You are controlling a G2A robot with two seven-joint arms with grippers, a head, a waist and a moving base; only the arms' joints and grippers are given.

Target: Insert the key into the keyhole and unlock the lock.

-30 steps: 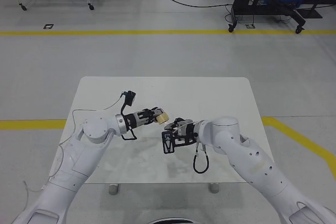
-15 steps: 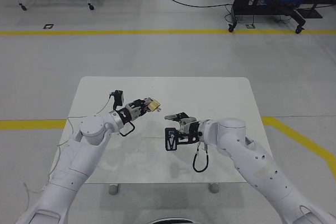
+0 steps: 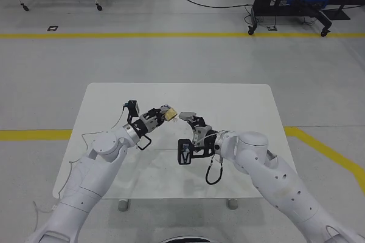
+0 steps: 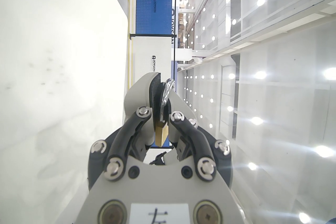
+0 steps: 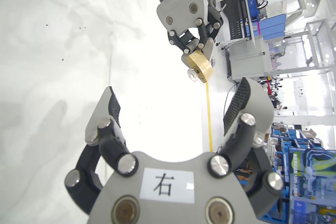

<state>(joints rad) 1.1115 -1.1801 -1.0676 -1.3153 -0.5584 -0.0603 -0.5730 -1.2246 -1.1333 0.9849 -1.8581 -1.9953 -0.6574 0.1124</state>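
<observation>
Top camera looks down on table [image 3: 243, 100]; 2 close wrist cameras share lock [image 5: 201, 68].

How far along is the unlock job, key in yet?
Done: the key looks seated in the keyhole of the brass lock, which the left hand grips. In hand: the right hand is open and empty, facing the key but apart from it. Left: grasp and turn the key; shackle state can't be told.
</observation>
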